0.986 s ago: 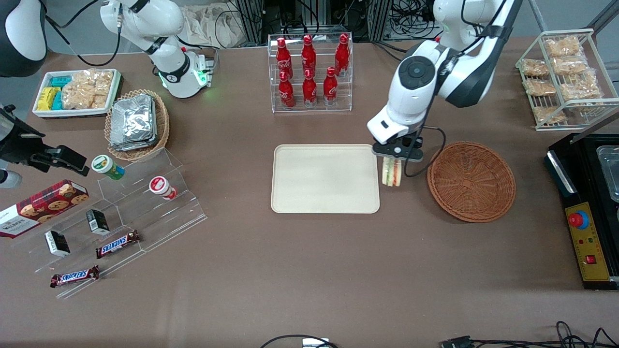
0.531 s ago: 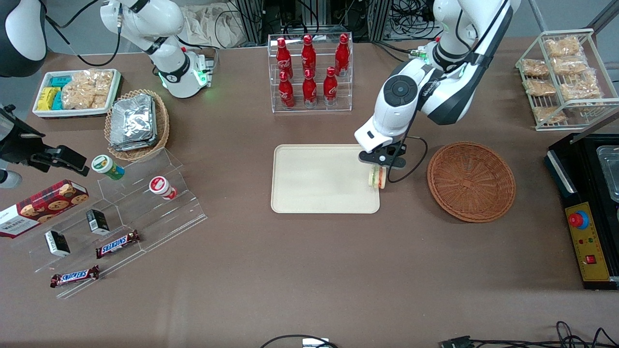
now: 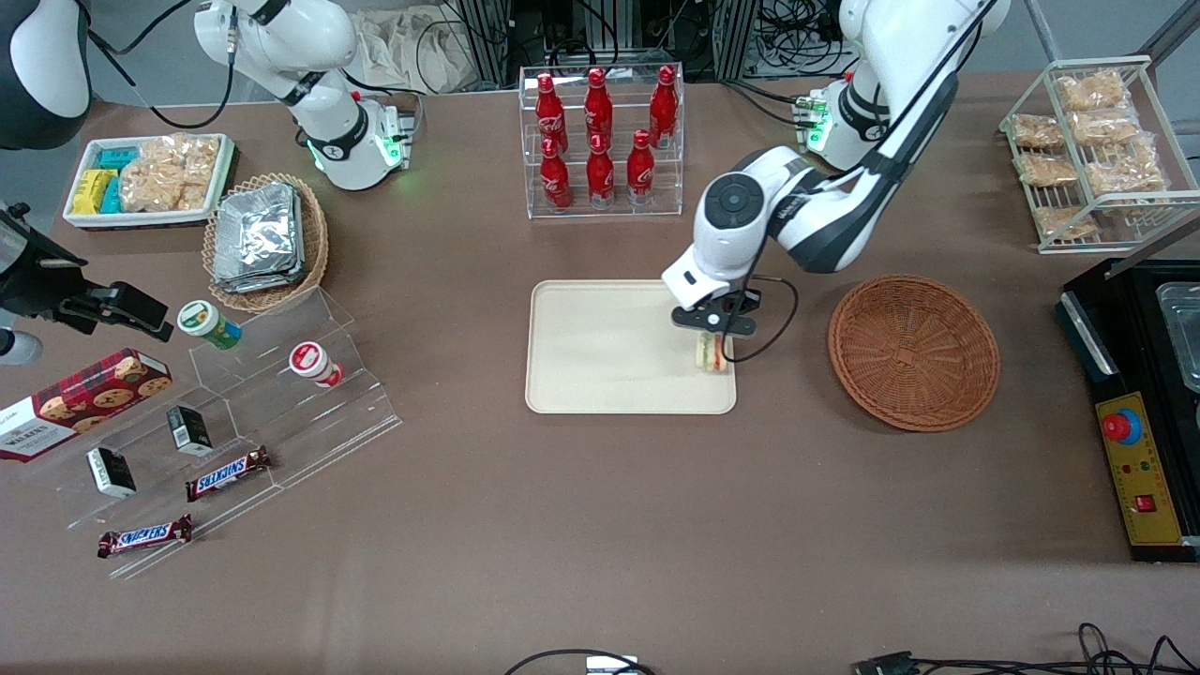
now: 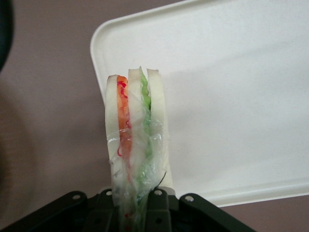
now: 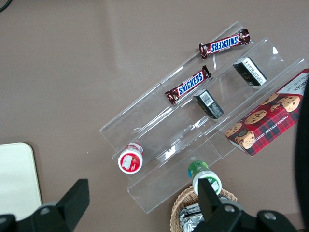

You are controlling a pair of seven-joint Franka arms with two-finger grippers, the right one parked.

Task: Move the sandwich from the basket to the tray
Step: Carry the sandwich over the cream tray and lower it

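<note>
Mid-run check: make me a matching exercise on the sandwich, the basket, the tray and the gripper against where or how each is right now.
Things:
1. sandwich
2. basket
3. tray
4. gripper

States:
A. lies flat on the table, bare but for what hangs over one end
B. shut, above the tray's end nearest the basket
C. held edge-up between the fingers, over the tray
D. holds nothing, toward the working arm's end of the table

Pairs: 1-C, 2-D, 3-A, 4-B
</note>
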